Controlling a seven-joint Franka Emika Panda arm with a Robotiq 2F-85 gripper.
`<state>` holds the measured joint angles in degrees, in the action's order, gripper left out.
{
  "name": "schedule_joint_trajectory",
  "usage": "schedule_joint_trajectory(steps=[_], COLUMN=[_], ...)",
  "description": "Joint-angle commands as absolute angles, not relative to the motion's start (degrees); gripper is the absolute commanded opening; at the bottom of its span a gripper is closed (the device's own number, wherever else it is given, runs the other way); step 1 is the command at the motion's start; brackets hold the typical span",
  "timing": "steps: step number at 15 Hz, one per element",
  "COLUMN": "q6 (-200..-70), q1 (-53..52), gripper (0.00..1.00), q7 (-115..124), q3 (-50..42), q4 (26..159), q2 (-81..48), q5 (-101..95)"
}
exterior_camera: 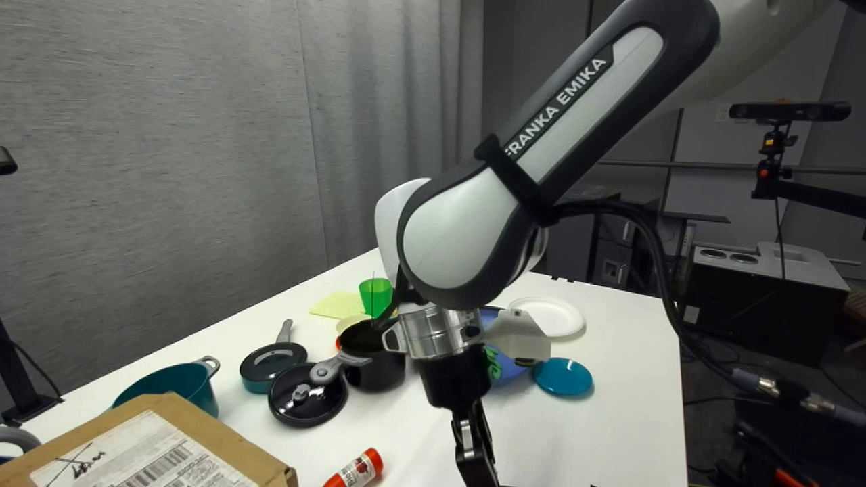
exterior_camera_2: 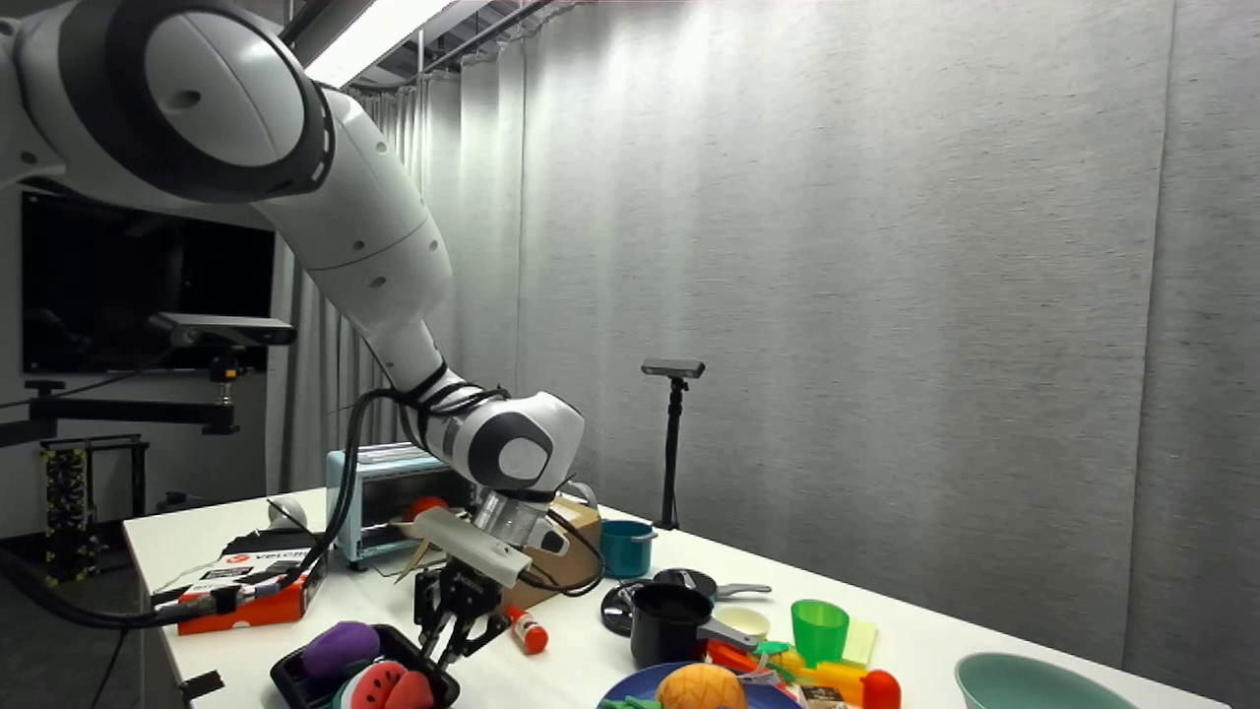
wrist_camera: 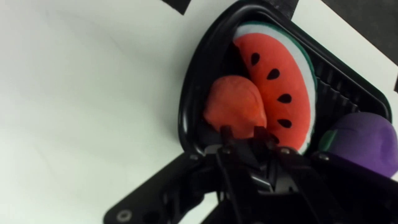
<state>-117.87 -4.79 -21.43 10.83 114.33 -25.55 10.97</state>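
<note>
One watermelon slice [wrist_camera: 293, 87] between red toy [wrist_camera: 234, 104] and eggplant [wrist_camera: 365, 140], black tray [wrist_camera: 199, 84] around.

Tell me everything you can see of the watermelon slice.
The watermelon slice looks like stuffed fabric: red flesh marked with black teardrop seeds, then a pale band and a green rind. It lies in the black tray, a seeded face showing in the wrist view; how far it tilts is unclear. A reddish round piece overlaps its inner edge, seemingly touching it. The purple eggplant sits off its rind side, contact unclear. The gripper partly hides its lower end; I can't tell whether they touch.
</note>
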Motion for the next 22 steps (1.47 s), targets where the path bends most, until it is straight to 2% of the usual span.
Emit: schedule_joint_trajectory(steps=[1,6,7,9,10,11,12,15,16,18,20,22], q6=[-113.6,-112.8,-113.4,-113.3,-113.4,-113.5,-113.6,-113.2,-112.1,-110.8,-110.2,-108.6], q1=[-7.8,-7.1,-7.0,-6.4,-6.3,-6.1,-6.1,-5.6,-5.4,-5.5,-5.6,-5.8], gripper=[0.58,0.94,0.99,1.0,0.96,0.75,0.69,0.45,0.86,0.85,0.98,1.0], q7=[-10.5,-11.4,-12.0,-12.8,-13.3,-13.9,-14.2,-15.0,-14.9,-14.2,-14.5,-13.9], q3=[8.6,9.6,9.6,9.8,9.9,10.0,10.0,9.7,9.5,9.4,9.7,9.9], q4=[114.6,115.9,116.3,116.8,117.0,117.3,117.4,117.5,117.2,116.8,117.1,116.9], q2=[-25.9,-25.6,-25.6,-25.7,-25.9,-26.0,-26.1,-25.9,-25.8,-25.9,-25.3,-25.0], q5=[4.8,5.2,5.3,6.2,6.2,6.5,6.5,6.6,6.6,6.3,6.3,6.5])
